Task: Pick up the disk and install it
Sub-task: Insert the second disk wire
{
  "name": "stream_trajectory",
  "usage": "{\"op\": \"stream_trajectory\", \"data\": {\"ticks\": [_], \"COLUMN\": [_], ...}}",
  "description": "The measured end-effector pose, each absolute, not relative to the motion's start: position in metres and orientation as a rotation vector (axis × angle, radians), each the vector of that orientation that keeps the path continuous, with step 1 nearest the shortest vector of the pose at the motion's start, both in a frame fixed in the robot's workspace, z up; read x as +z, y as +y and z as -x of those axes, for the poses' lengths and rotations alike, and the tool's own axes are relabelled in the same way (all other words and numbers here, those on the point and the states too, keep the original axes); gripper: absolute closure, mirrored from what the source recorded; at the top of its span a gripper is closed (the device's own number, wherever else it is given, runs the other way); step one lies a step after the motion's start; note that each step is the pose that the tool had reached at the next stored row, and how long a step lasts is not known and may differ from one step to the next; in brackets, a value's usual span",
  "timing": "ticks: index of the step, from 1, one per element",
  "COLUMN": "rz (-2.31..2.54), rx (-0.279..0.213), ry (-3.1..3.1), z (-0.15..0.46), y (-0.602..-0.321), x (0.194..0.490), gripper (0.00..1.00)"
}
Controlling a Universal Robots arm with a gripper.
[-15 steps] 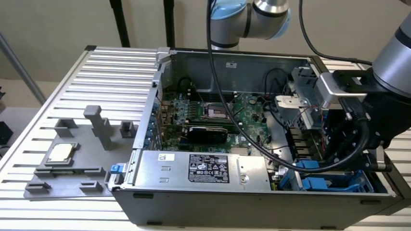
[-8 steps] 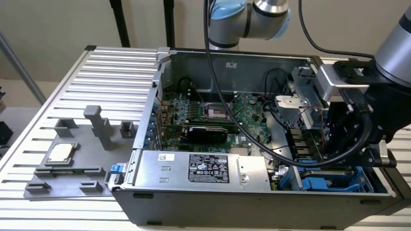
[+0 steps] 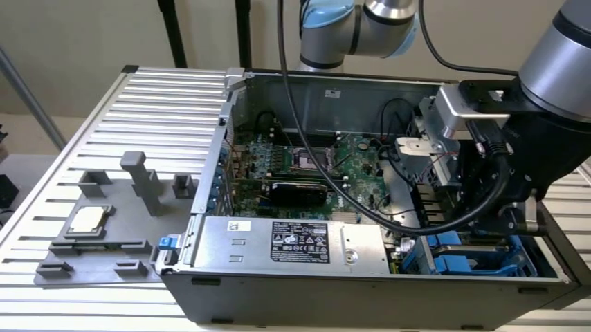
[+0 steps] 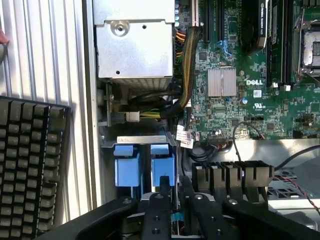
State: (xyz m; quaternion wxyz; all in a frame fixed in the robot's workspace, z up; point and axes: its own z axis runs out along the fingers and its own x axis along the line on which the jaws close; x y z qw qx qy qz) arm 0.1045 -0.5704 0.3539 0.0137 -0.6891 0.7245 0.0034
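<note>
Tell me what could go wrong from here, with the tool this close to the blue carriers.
1. The tool sits right at the blue disk carriers; a slightly skewed push could jam one.
2. The cable bundle runs close beside them and might get snagged.
3. The arm's own black cable loops low over the motherboard and could catch on components there.

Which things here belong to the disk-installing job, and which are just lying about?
Job in hand: gripper, disk in its blue carrier, open computer case.
Lying about: keyboard, CPU chip on the grey fixture.
</note>
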Motion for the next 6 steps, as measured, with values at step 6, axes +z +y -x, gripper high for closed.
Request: {"op": "stream_trajectory", "data": {"ticks": [6], "rz": [2.146], "rx": [0.010], "ry": [2.257], "z": [-0.1045], "y": [-0.5704], "x": [0.3540], "gripper": [0.89]}}
